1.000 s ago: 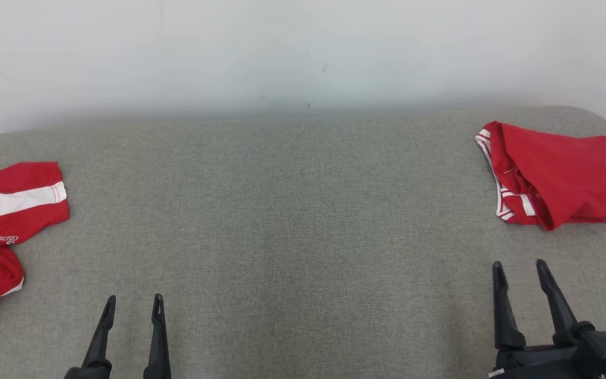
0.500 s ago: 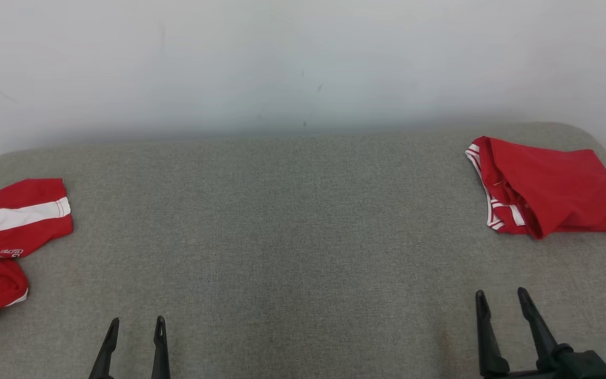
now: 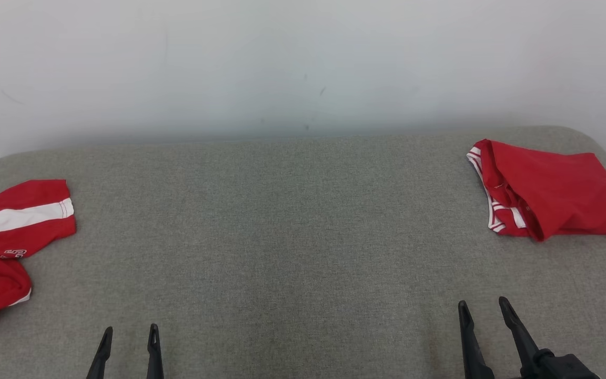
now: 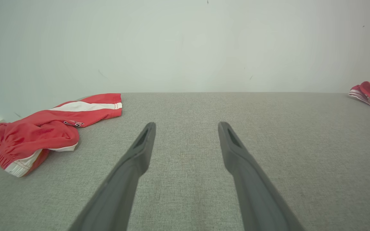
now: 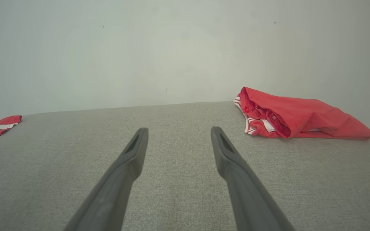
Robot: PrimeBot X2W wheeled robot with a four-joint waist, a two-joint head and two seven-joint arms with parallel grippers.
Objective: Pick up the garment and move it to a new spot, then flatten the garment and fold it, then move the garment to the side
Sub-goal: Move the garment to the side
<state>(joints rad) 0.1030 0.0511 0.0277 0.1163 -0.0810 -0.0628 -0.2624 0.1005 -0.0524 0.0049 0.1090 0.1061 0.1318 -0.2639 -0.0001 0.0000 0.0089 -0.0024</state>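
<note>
drawn back, your left hand (image 3: 130, 329) and right hand (image 3: 481, 301) sit fingers apart, empty; reach for the crumpled garment (image 3: 8, 231) and pinch a raised fold.

Left end effector (image 3: 130, 328) and right end effector (image 3: 482, 301) hover empty, fingers spread.

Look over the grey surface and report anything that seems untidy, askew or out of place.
The red garment with a white stripe lies crumpled and bunched at the left edge of the grey surface. The plain red garment at the far right is loosely folded, striped trim poking out. Nothing looks spilled or damaged.
</note>
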